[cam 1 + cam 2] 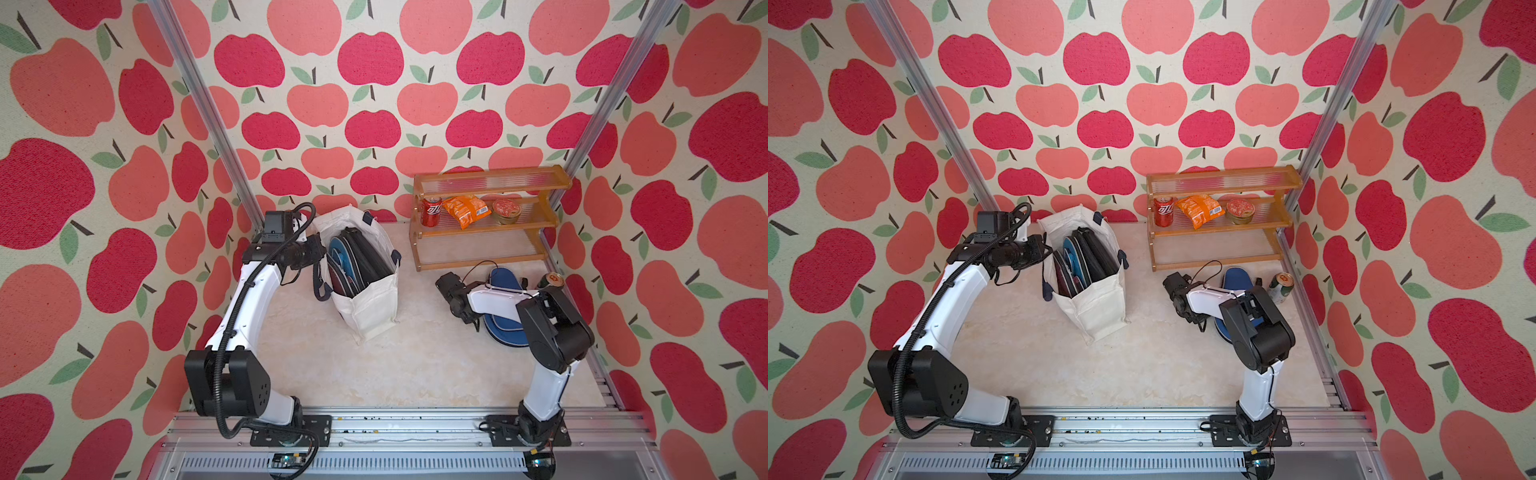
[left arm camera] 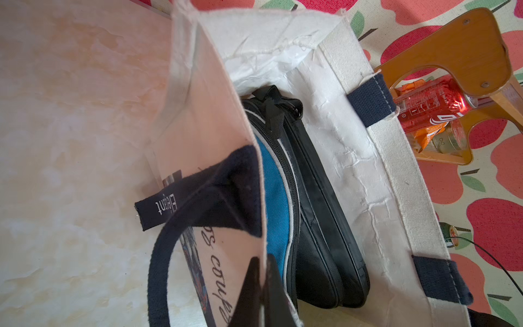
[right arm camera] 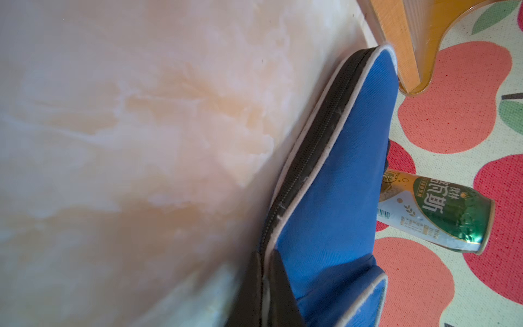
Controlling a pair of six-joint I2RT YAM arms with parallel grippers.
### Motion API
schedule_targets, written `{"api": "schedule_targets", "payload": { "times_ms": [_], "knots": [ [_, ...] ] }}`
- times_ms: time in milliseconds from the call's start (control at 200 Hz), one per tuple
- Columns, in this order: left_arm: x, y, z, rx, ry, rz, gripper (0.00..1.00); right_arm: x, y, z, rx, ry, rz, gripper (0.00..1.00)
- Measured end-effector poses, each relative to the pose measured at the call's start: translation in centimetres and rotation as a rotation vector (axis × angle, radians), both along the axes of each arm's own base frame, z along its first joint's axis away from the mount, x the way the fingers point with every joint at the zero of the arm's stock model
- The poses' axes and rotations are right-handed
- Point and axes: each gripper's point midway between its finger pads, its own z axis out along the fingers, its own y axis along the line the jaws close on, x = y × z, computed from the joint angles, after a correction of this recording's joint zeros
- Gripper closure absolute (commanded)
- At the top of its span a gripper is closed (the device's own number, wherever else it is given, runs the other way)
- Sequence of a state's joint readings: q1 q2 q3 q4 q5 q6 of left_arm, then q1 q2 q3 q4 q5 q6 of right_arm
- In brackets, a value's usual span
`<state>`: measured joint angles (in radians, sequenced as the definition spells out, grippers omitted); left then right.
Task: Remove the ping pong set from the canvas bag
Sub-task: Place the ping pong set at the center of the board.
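Canvas bag (image 1: pixel 374 303) upright on tabletop (image 1: pixel 415 365). Left gripper (image 2: pixel 264 262) is clenched on its near wall, probably to steady it and hold the mouth open. Most of the ping pong set (image 1: pixel 353 257) stands on edge inside; piece count unclear, lower halves hidden. One blue case (image 3: pixel 339 170) is outside, beside the green can (image 3: pixel 441 209). Right gripper (image 3: pixel 266 256) pinches its zip edge.

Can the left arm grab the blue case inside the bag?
Probably not yet. The left gripper is pinched shut on the side wall of the canvas bag. The blue case stands just inside that wall, with the bag's top open, so letting go first should free the way.
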<state>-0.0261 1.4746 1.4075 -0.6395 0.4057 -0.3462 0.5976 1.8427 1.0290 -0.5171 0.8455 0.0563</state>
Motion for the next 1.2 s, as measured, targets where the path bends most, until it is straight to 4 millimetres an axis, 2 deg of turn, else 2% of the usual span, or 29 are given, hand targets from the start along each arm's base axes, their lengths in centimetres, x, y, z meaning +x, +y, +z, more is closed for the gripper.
{"api": "schedule_targets", "payload": {
  "times_ms": [75,150,205,285,395,575,730,885,970,1045,1201],
  "knots": [
    [0.0,0.0,0.0,0.003,0.001,0.002,1.0,-0.2,0.1,0.6,0.033,-0.004,-0.006,0.73],
    [0.0,0.1,0.0,0.006,0.0,0.004,1.0,-0.5,0.5,1.7,0.086,-0.012,-0.009,0.45],
    [0.0,0.1,0.0,0.008,0.003,0.006,1.0,-0.4,1.0,3.2,0.134,-0.032,-0.006,0.29],
    [-0.1,0.3,0.1,0.014,0.005,0.011,1.0,0.1,2.3,6.2,0.228,-0.098,0.0,0.19],
    [-0.1,0.5,0.1,0.028,0.01,0.02,1.0,0.8,4.9,11.4,0.352,-0.219,0.056,0.16],
    [-0.3,1.0,0.1,0.057,0.016,0.03,1.0,-0.1,11.6,19.8,0.624,-0.41,0.233,0.15],
    [-0.4,1.3,0.1,0.077,0.022,0.04,1.0,-1.1,16.8,24.8,0.871,-0.475,0.354,0.15],
    [-0.4,1.6,0.0,0.097,0.026,0.049,1.0,-0.2,21.9,29.6,1.037,-0.468,0.441,0.16],
    [-0.5,1.8,0.1,0.104,0.03,0.053,1.0,0.5,24.2,31.2,1.095,-0.44,0.473,0.16],
    [-0.7,1.9,0.3,0.114,0.037,0.057,1.0,1.1,25.9,31.5,1.124,-0.395,0.492,0.16],
    [-1.0,2.2,0.3,0.13,0.052,0.059,1.0,2.5,28.0,29.2,1.144,-0.252,0.486,0.17]
  ]
}}
